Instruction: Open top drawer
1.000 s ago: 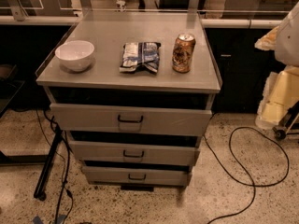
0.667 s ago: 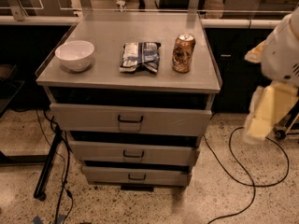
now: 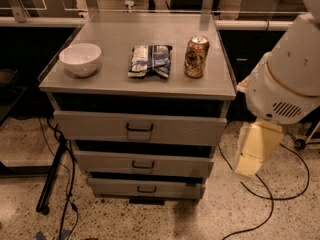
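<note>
The top drawer [image 3: 95, 126] is the widest grey front of three, just under the cabinet top, with a small black pull handle [image 3: 139, 128] at its centre. A dark gap shows between its upper edge and the cabinet top. My white arm [image 3: 287, 79] fills the right side of the camera view, to the right of the cabinet. Its cream-coloured end with the gripper [image 3: 252, 151] hangs down beside the cabinet's right side, about level with the top and middle drawers. It is apart from the handle and touches nothing.
On the cabinet top [image 3: 115, 79] stand a white bowl [image 3: 80, 59], a snack bag [image 3: 150, 60] and a drink can [image 3: 196, 57]. The middle drawer [image 3: 142, 164] and bottom drawer [image 3: 146, 188] lie below. Black cables [image 3: 270, 199] run over the floor, and a black stand leg [image 3: 52, 176] leans at the left.
My arm has swung in from the right edge and now stands larger and closer to the cabinet's right side. The drawers and the things on top have not moved.
</note>
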`<state>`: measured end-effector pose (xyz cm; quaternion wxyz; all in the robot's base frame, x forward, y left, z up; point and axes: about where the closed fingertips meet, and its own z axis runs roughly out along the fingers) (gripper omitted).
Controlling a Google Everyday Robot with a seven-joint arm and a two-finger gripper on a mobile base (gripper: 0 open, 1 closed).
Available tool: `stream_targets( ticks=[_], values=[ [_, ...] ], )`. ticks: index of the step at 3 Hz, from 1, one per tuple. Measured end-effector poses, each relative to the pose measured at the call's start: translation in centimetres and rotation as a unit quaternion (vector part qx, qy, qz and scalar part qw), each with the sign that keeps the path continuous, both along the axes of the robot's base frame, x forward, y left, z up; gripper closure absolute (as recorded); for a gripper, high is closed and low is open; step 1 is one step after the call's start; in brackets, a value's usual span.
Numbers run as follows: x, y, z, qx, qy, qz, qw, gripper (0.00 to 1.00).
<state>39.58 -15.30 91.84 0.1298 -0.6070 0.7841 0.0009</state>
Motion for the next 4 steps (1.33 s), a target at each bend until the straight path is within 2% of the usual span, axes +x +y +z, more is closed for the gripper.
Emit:
stream_targets(
  ticks=[1, 2, 3, 4],
  values=[
    [-0.2, 0.3, -0.6, 0.005, -0.002, 0.009, 0.9999, 0.0],
    [-0.1, 2.1, -3.6, 0.005, -0.006, 0.005, 1.0, 0.0],
    [2.5, 5.8, -9.1, 0.014, -0.021, -0.004, 0.9997, 0.0],
    [2.5, 5.9, -9.1, 0.015, -0.022, -0.004, 0.9996, 0.0]
  ],
)
